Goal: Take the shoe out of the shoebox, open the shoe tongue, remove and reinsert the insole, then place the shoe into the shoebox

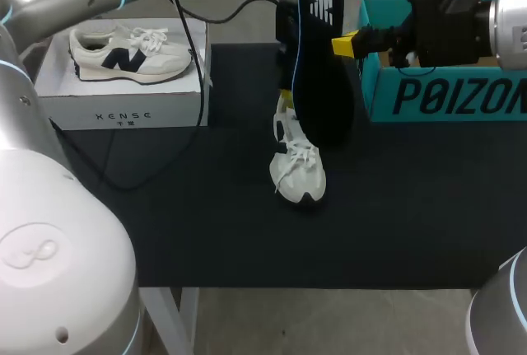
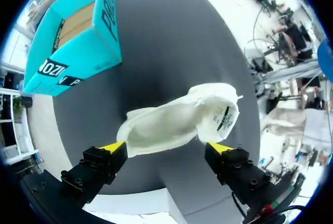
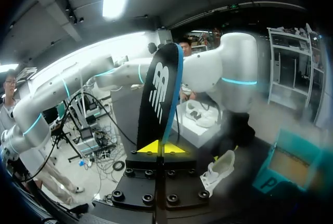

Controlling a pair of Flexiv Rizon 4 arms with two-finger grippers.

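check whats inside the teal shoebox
In the left wrist view the teal shoebox shows only a bare brown floor; the shoe lies outside it. Its near wall hides part of the inside, and the right arm covers it from above.

Table [image 1: 412,223] has a black mat top. On or above it:
- white cardboard shoebox [image 1: 123,112], far left
- teal cardboard shoebox [image 1: 449,95], far right
- white lace-up sneaker [image 1: 298,175], mid-table between them
- thin black cable [image 1: 200,108], looping past the white box's front
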